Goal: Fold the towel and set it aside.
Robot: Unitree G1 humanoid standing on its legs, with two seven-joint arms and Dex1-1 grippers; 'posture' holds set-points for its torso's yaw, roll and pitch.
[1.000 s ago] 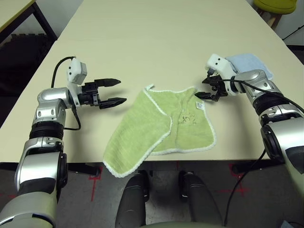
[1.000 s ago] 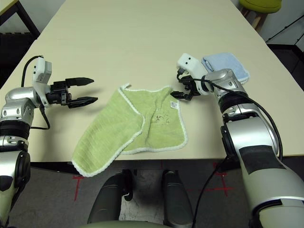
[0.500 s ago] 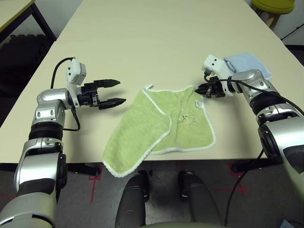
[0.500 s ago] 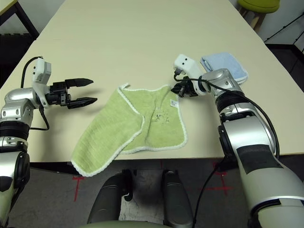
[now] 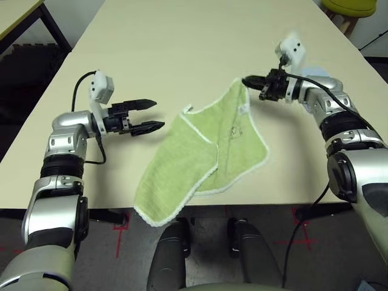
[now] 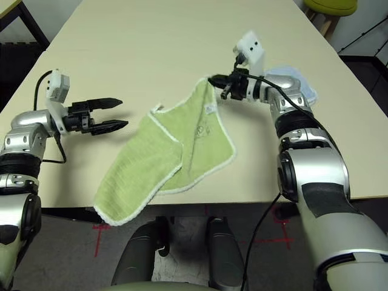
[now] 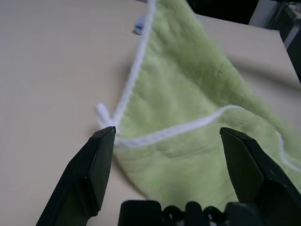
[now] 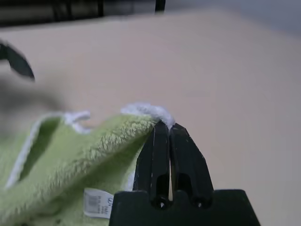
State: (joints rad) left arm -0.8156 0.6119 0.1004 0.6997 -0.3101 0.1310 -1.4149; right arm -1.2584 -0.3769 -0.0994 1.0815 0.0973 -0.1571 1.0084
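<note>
While left hand (image 5: 145, 116) gapes beside corner loop (image 7: 104, 113), right hand (image 5: 247, 81) pinches fluffy green towel (image 5: 200, 154) white-stitched corner aloft

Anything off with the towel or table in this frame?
Nothing damaged or spilled. The towel lies crooked and partly doubled over, its near corner hanging past the table edge. The right claw is shut on one far corner, lifting it; the left claw is open beside the loop corner.

The right arm (image 6: 285, 106) partly hides the blue cloth (image 6: 297, 82).
</note>
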